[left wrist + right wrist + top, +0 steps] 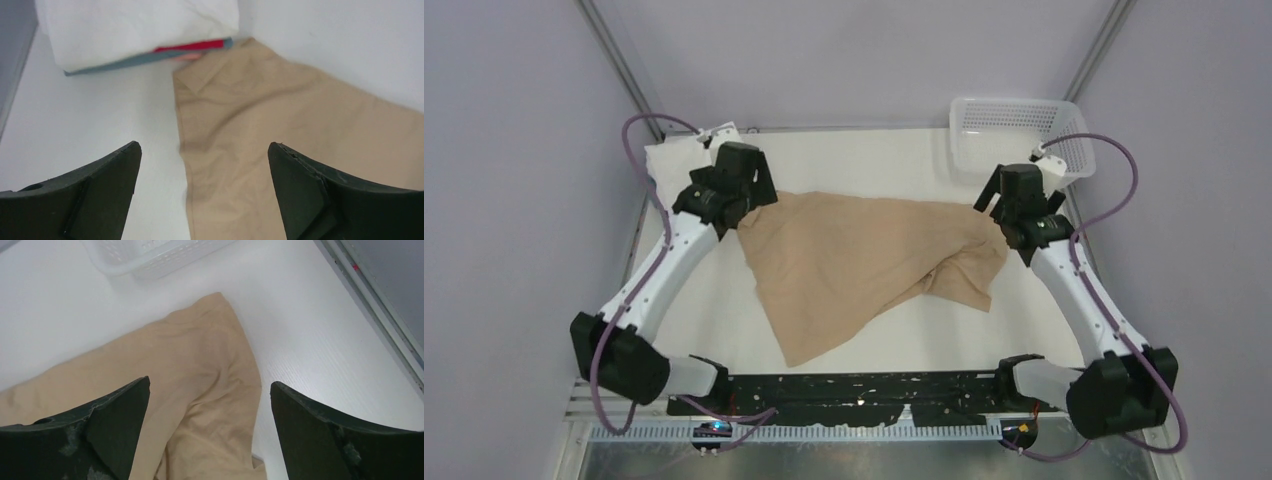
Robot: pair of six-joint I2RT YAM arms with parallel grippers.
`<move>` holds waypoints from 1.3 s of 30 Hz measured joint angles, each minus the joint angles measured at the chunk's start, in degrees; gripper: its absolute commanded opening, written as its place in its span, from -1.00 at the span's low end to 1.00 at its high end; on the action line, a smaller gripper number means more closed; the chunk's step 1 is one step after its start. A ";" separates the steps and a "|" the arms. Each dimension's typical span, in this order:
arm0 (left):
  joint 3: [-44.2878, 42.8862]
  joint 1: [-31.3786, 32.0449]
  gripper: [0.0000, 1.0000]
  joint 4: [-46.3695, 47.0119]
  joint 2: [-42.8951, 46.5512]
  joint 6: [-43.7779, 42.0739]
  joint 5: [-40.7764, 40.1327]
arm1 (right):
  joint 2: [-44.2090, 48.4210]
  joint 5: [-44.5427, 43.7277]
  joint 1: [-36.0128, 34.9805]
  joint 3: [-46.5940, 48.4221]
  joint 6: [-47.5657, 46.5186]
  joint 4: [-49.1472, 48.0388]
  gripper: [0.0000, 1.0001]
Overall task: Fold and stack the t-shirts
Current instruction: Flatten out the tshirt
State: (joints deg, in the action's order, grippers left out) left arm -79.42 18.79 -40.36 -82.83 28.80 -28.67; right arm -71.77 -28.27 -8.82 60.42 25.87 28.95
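Tan t-shirt (854, 262) rumpled on table (874, 160)

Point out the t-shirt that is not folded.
The tan t-shirt, lying loose and rumpled. The white t-shirt, red t-shirt and grey-blue t-shirt sit folded in one stack beside it.

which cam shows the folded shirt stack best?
Left wrist: the folded stack lies at the top, with white over red and grey-blue layers. Top external shows only a white patch partly hidden by the left arm. Right wrist: nothing.
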 measured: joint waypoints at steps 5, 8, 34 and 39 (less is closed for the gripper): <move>17.77 13.11 0.99 0.87 15.15 3.93 1.57 | 13.57 5.22 1.14 -10.01 4.07 -4.09 0.90; 27.89 22.95 0.99 -1.27 18.34 8.35 4.33 | 15.50 7.30 1.31 -14.36 5.27 -5.42 0.90; 47.52 44.26 -0.36 -1.53 16.31 26.49 17.33 | 12.26 10.60 1.33 -17.46 5.75 -6.54 0.90; 46.86 44.24 -1.00 -0.94 14.62 27.82 16.74 | 12.33 9.77 1.33 -17.44 5.75 -4.85 0.91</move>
State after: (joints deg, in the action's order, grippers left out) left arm -32.56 63.02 -41.30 -68.20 56.62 -11.92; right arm -59.44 -18.50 -7.49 42.98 31.62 24.10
